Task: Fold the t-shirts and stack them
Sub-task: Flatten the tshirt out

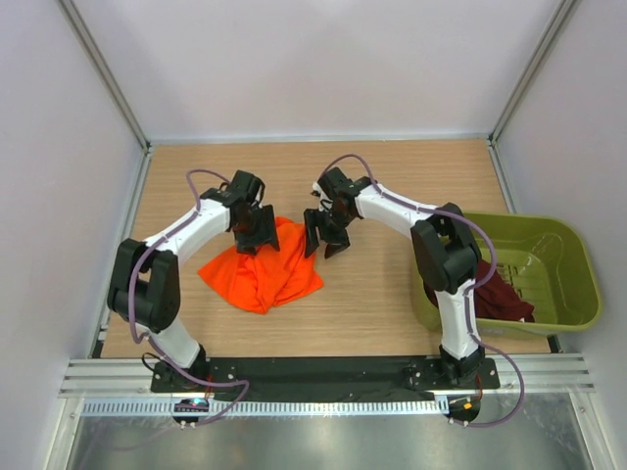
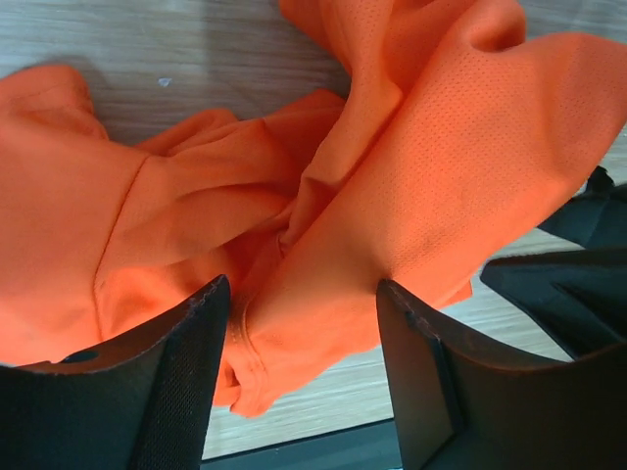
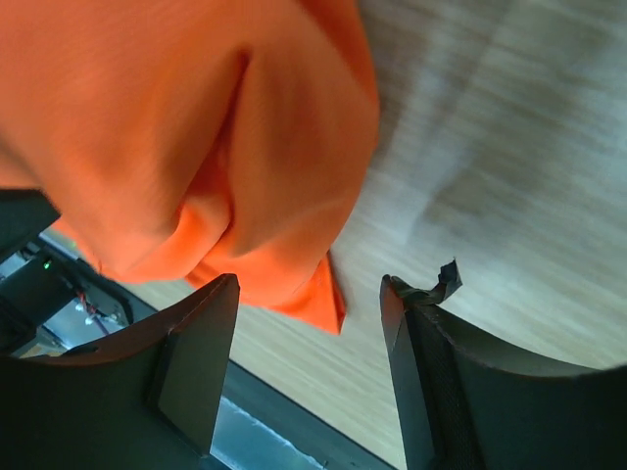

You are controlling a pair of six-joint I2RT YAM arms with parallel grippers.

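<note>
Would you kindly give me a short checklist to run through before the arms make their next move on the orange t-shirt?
1. Orange t-shirt spread flat on the table: not ok, it is bunched in folds.
2. Left hand open over the cloth: ok, cloth lies between its fingers.
3. Right hand open at the shirt's edge: ok, a hem corner shows between its fingers.
4. Maroon t-shirt out of the tub: not ok, it is lying inside.
5. Collar located: cannot tell, folds hide it.

The wooden table (image 1: 392, 304) bears a crumpled orange t-shirt (image 1: 263, 276) and, at right, a green tub (image 1: 586, 279).
</note>
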